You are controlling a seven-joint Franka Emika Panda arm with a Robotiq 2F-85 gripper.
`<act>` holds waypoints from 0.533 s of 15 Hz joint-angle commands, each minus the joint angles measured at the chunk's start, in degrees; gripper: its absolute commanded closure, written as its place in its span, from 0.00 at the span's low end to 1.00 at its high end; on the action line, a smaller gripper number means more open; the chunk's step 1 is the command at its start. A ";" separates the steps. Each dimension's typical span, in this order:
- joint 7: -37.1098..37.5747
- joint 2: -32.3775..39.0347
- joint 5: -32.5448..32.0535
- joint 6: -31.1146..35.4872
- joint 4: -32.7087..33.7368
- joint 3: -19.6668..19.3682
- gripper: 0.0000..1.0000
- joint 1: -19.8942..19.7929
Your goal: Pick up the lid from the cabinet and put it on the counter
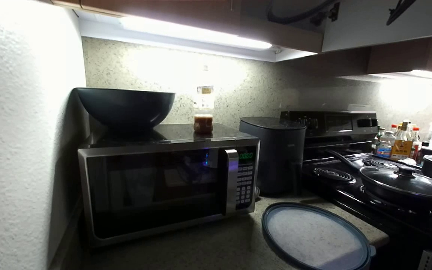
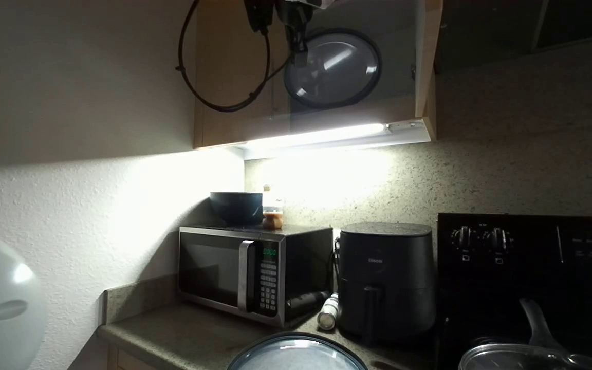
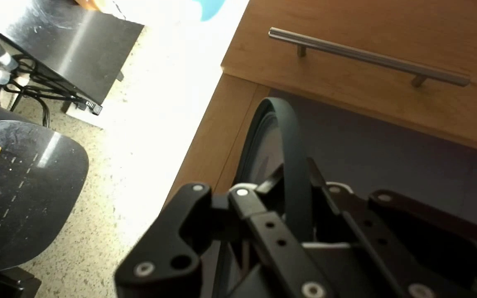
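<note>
Black end effector (image 3: 294,182) grips the tilted lid (image 2: 334,72) by its rim at the open cabinet (image 2: 244,126). An edge-only pinch could let it swivel and drop; lowered too far left, it may clip the bottle (image 1: 203,116); a similar disc (image 1: 313,236) crowding the near worktop (image 2: 193,334) could tip it.

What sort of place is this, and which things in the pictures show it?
A kitchen, probably in a home: there is a microwave, and a lidded pan sits on a black stove.
</note>
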 commanded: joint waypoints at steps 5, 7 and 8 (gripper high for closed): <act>-0.33 0.82 0.65 -0.51 0.50 0.87 0.92 -1.27; 1.18 -0.36 -2.71 -1.73 -1.11 2.93 0.92 -2.46; 1.30 -1.29 -4.21 -3.05 -2.13 3.89 0.92 -2.36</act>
